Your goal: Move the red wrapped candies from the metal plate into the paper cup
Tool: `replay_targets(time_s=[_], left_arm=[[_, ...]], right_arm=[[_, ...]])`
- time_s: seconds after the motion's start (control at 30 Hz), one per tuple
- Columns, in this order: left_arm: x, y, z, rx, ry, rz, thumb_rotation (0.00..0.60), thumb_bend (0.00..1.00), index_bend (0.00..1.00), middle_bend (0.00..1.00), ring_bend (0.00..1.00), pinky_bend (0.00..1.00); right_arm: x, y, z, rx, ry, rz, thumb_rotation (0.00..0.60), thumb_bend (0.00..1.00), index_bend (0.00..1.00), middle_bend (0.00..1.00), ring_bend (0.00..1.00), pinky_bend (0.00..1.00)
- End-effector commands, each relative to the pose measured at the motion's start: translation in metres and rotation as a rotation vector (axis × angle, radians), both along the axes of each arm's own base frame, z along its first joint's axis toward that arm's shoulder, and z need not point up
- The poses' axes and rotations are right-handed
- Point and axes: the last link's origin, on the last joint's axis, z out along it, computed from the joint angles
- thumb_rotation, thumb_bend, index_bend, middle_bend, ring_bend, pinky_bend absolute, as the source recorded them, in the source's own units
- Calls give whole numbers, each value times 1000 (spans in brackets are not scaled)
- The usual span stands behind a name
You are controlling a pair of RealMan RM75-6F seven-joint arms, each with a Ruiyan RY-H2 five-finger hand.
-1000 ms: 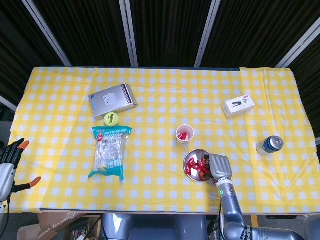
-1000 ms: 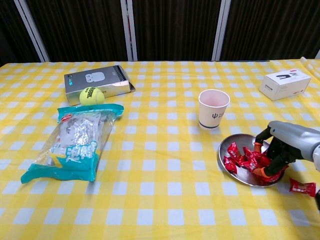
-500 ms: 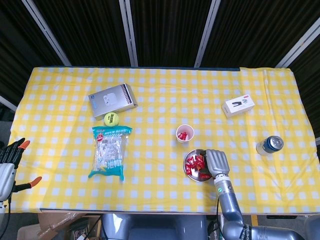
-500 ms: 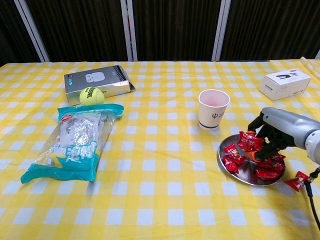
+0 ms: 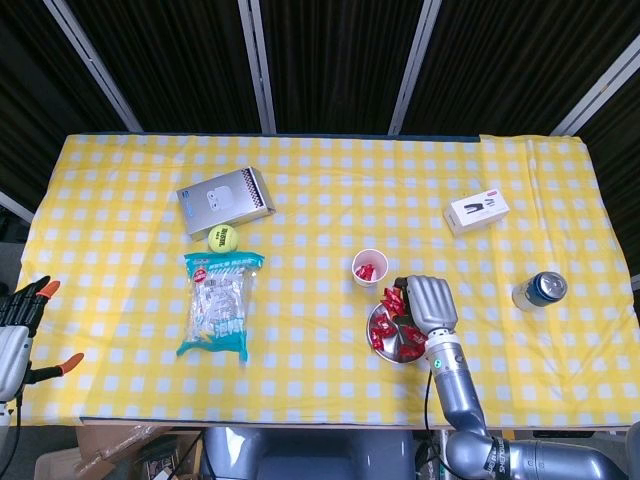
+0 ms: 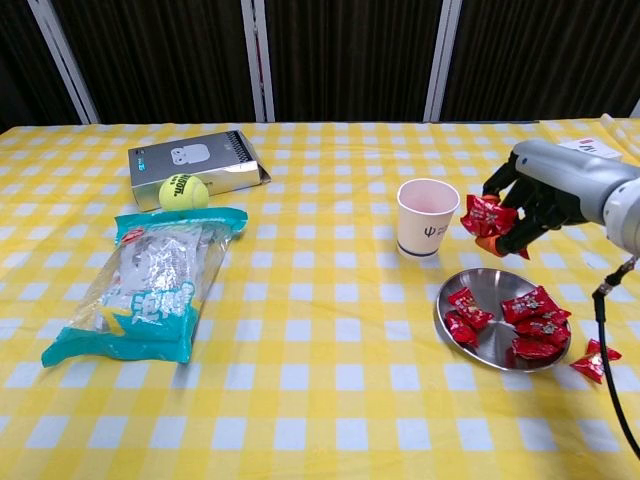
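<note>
My right hand [image 6: 535, 195] [image 5: 422, 303] is lifted above the metal plate [image 6: 490, 345] [image 5: 383, 352], just right of the paper cup [image 6: 427, 216] [image 5: 368, 267]. It grips a bunch of red wrapped candies [image 6: 484, 217] [image 5: 393, 299]. Several red candies [image 6: 532, 322] still lie in the plate, and one red candy [image 6: 590, 361] lies on the cloth right of the plate. The head view shows red candies inside the cup. My left hand [image 5: 22, 312] sits at the table's left edge, fingers apart and holding nothing.
A teal snack bag [image 6: 160, 280], a tennis ball [image 6: 183, 190] and a grey box [image 6: 190, 160] lie on the left. A white box [image 5: 477, 211] and a can [image 5: 540, 290] stand on the right. The cloth is yellow-checked.
My right hand has risen out of the plate with a bunch of candies and moved up toward the cup. The plate now holds fewer candies. The left hand stayed still.
</note>
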Motion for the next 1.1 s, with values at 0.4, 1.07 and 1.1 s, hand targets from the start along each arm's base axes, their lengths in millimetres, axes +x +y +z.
replay_targets(time_s=[0.4, 1.07, 1.1], left_arm=[[-3, 2, 1, -10, -17, 17, 600, 43, 0, 0, 0, 0], [-7, 1, 5, -15, -30, 50, 600, 43, 0, 0, 0, 0], [-7, 1, 5, -15, -30, 52, 600, 43, 0, 0, 0, 0]], right_arm=[[40, -48, 4, -13, -8, 22, 600, 501, 686, 797, 866, 967], [44, -73, -22, 28, 5, 17, 600, 502, 629, 797, 867, 966], [43, -73, -22, 29, 6, 17, 600, 502, 621, 797, 867, 966]])
